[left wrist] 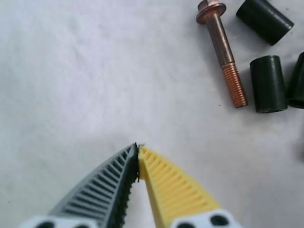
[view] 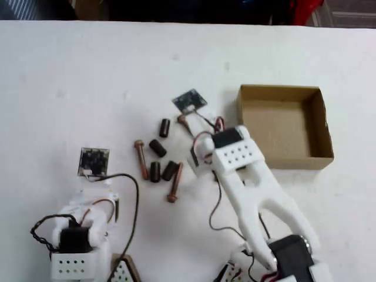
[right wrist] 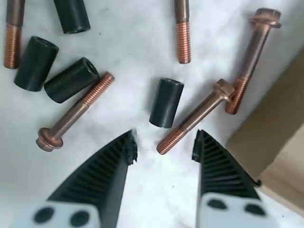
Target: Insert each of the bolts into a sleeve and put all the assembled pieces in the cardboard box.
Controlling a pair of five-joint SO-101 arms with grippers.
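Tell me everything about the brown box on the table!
The box is plain brown cardboard, roughly square, with low walls and an open top. It sits flat on the white table, right of the loose bolts and sleeves. Nothing lies inside; its bare floor shows. The right arm stands by its near left corner; whether they touch I cannot tell.
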